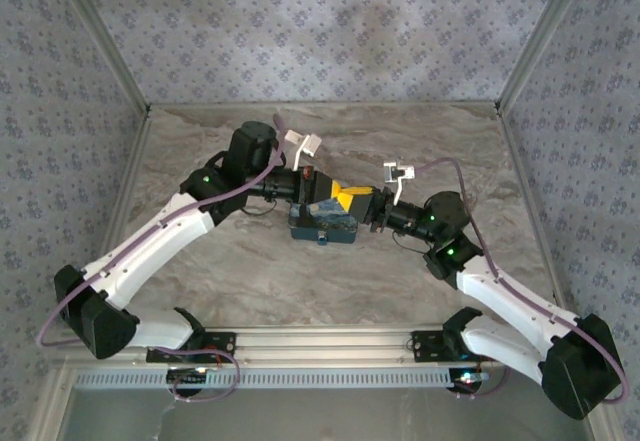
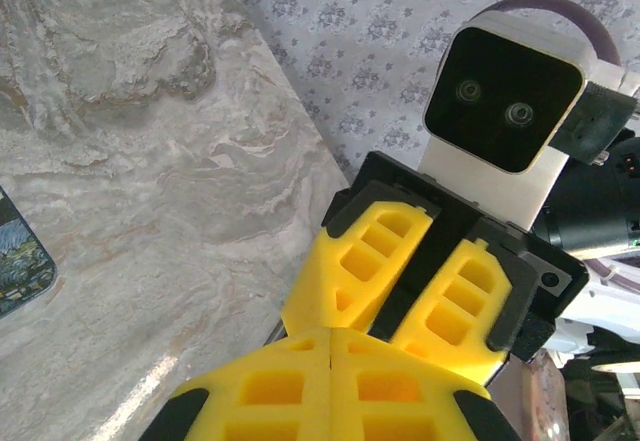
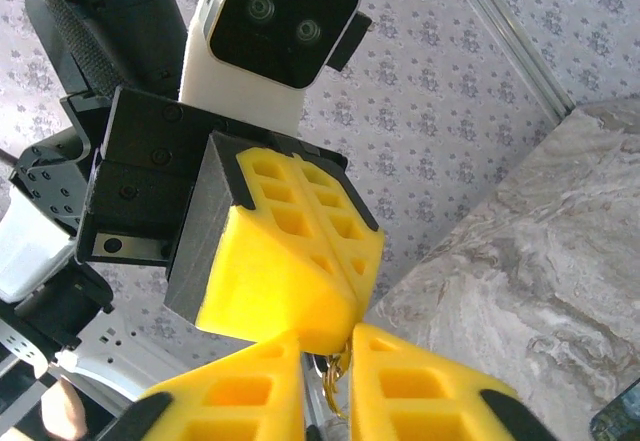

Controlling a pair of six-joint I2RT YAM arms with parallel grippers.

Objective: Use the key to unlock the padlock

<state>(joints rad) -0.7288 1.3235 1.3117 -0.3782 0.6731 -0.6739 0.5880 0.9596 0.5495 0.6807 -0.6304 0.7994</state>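
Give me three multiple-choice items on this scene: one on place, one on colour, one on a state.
1. Where is the blue tin?
A. Where the left gripper and right gripper meet
B. Far right corner
C. Beside an arm base
2. What colour are the gripper fingers?
A. Red
B. Green
C. Yellow
3. How do the left gripper's fingers stand?
A. Wide apart
B. Pressed together
C. Around the tin
1 A: top view shows it by their meeting tips; 2 C: yellow in both wrist views; 3 B: only a thin seam parts them.
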